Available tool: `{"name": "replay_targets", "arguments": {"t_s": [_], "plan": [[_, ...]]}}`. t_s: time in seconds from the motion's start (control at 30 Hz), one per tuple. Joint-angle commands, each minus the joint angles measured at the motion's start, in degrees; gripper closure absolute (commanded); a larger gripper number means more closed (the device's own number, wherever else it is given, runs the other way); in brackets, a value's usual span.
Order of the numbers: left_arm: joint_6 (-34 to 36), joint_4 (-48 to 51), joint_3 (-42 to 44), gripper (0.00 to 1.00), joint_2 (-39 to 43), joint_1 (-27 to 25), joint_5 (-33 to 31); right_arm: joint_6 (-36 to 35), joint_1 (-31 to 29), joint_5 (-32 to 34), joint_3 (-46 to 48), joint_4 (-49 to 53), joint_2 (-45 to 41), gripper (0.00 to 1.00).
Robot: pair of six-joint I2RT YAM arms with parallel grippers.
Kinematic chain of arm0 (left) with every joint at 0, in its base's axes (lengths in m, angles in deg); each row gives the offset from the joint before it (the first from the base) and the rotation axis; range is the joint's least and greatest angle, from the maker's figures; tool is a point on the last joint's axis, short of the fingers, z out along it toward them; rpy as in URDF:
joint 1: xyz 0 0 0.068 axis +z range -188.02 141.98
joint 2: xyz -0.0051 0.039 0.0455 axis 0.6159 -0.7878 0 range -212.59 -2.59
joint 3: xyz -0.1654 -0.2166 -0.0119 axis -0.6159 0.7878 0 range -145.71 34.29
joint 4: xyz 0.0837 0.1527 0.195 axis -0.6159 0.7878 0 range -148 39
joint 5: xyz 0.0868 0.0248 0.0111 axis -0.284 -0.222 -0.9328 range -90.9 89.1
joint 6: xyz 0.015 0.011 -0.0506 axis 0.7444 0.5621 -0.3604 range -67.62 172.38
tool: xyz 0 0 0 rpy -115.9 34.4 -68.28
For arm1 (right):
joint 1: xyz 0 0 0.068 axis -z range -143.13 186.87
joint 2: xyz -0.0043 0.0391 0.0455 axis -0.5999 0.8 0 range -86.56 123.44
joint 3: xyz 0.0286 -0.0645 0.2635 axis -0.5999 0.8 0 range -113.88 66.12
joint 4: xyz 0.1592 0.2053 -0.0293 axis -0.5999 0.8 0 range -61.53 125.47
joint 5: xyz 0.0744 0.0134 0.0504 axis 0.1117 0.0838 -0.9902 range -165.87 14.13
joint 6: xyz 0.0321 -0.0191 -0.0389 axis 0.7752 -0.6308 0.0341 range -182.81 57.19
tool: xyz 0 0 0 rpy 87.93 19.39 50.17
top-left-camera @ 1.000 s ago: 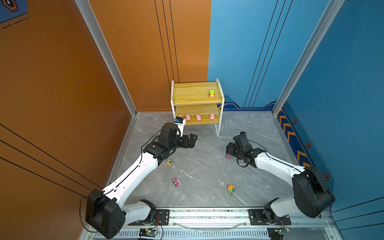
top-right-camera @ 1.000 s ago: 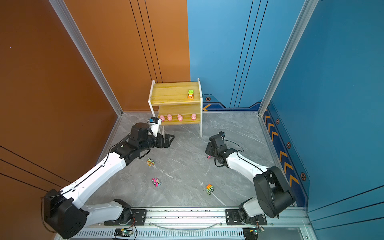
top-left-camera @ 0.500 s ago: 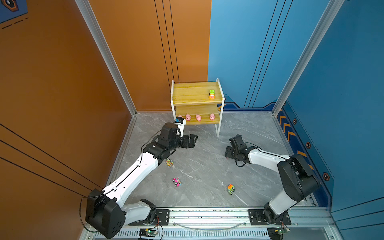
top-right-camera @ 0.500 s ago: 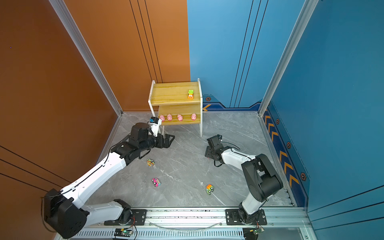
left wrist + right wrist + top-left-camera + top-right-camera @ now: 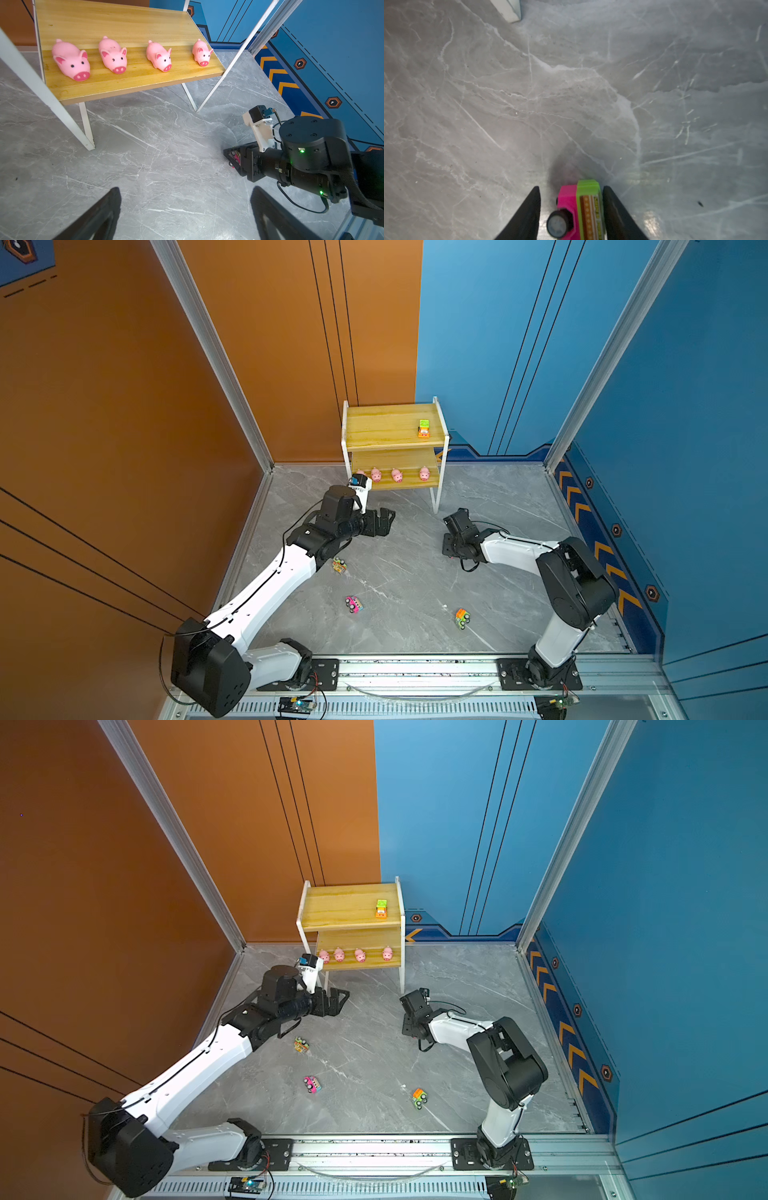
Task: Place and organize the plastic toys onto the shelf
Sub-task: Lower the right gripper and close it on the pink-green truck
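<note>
Left gripper (image 5: 382,520) is hovering well above the grey surface (image 5: 415,572), just in front of the shelf (image 5: 390,427); its jaws are standing wide apart with nothing between them, and in the left wrist view both fingers (image 5: 99,214) are framing bare surface.

Right gripper (image 5: 571,188) is pointing down near the shelf's right front leg. It is straddling the pink-and-green car (image 5: 569,199). One finger is touching the green side. The other is sitting just beside the black wheel with a sliver of gap. I cannot tell whether I am really clamping it. From the left wrist view only a bit of pink is showing inside that gripper (image 5: 232,155).

The shelf is standing at the back edge of the surface. Four pigs (image 5: 71,60) are sitting in a row along the front edge of the lower board, snouts facing out. A green-and-orange car (image 5: 424,428) is sitting near the right front corner of the top board.

Three more are lying loose on the surface:
- the yellow car (image 5: 338,565) just beside my left forearm
- the pink car (image 5: 353,604) nearer the front edge
- the orange-and-green car (image 5: 461,618) toward the front right, well apart from the others
</note>
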Motion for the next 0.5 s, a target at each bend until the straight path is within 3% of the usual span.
{"name": "replay_targets", "arguments": {"t_s": [0.0, 0.27, 0.47], "plan": [[0.0, 0.7, -1.9, 0.02, -0.3, 0.6, 0.6, -1.5, -1.1, 4.3, -2.8, 4.4, 1.3, 0.59], [0.1, 0.7, -1.8, 0.02, -0.3, 0.6, 0.3, -4.0, -3.6, 7.0, -5.1, 7.1, 2.6, 0.69], [0.2, 0.7, -1.7, 0.02, -0.1, 0.6, 0.1, -4.6, -4.0, 8.0, -5.9, 8.6, 3.5, 0.53]]}}
